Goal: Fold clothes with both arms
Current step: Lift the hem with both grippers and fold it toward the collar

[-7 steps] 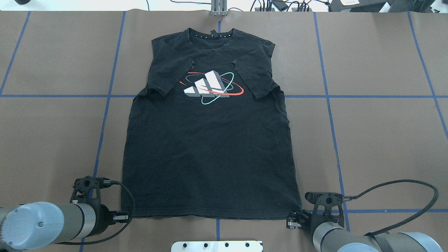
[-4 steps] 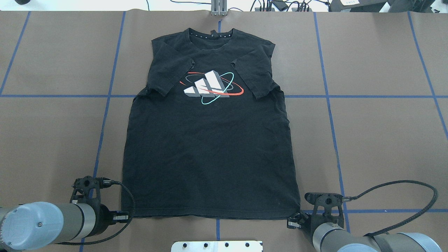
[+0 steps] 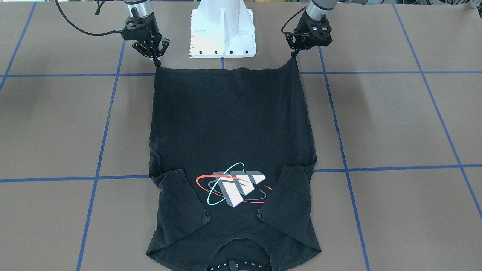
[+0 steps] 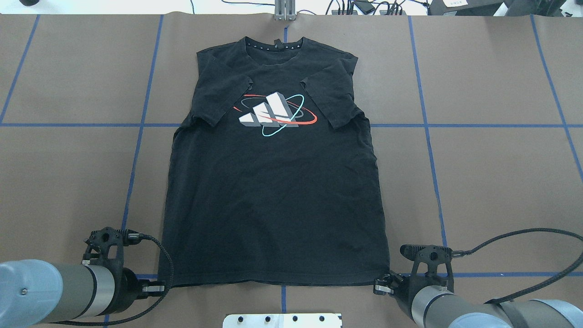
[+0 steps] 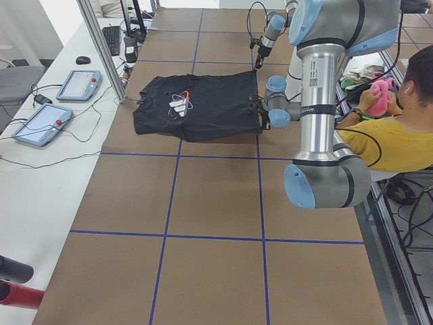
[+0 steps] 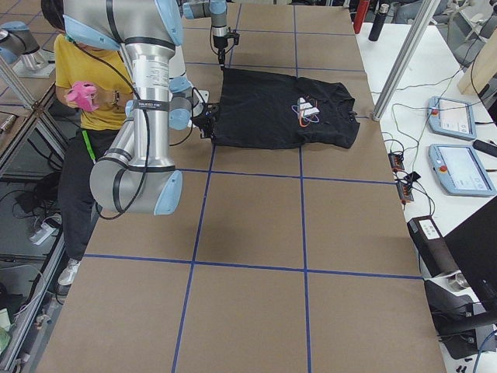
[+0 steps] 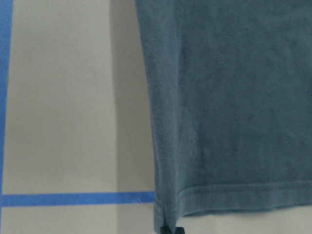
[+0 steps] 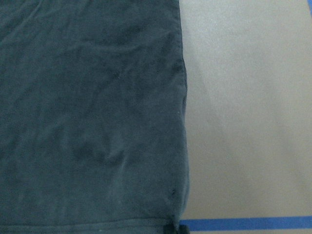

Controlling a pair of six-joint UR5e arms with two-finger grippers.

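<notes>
T-shirt (image 4: 273,205) flat on table (image 4: 501,182), sleeves folded in; left gripper (image 3: 294,55) and right gripper (image 3: 156,62) each clamped on a hem corner

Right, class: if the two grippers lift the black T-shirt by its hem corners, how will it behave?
Probably floppy: the T-shirt peaks up where the left gripper pinches its corner, while the rest lies flat. Likely light for its size, since the thin cloth shows fine creases. The folded-in sleeves may flop open, as nothing pins them.
</notes>
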